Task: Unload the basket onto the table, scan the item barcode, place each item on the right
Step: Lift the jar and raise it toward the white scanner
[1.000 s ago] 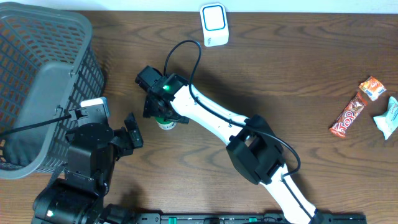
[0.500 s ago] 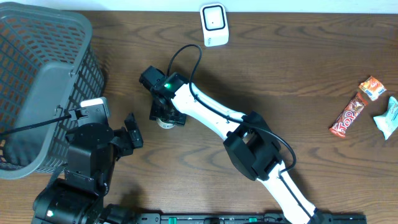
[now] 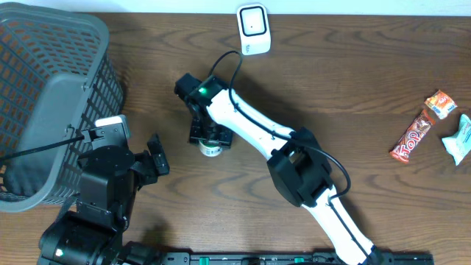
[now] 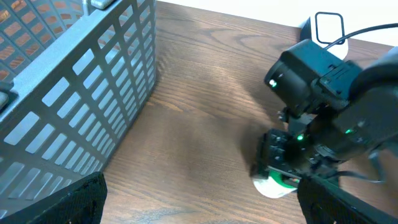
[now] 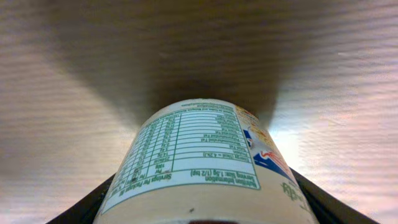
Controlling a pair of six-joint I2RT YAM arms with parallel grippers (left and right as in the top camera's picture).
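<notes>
The item is a small white canister (image 3: 212,149) with a green band, at the middle of the table. My right gripper (image 3: 210,138) is shut on it from above. In the right wrist view the canister (image 5: 199,158) fills the space between the black fingers (image 5: 84,208), and its green nutrition label faces the camera. No barcode shows. The white scanner (image 3: 252,28) stands at the table's far edge. My left gripper (image 3: 156,156) hangs open and empty to the left. The left wrist view shows the canister (image 4: 275,185) under the right arm, ahead of my left gripper (image 4: 202,211).
A grey mesh basket (image 3: 44,96) takes up the left side of the table, and its wall (image 4: 81,81) is close in the left wrist view. Three wrapped snacks lie at the far right: a long bar (image 3: 411,137), an orange pack (image 3: 440,103) and a pale pack (image 3: 461,138).
The right gripper closed on the canister and carried it a little to the right and toward the front. The left arm has not moved.
</notes>
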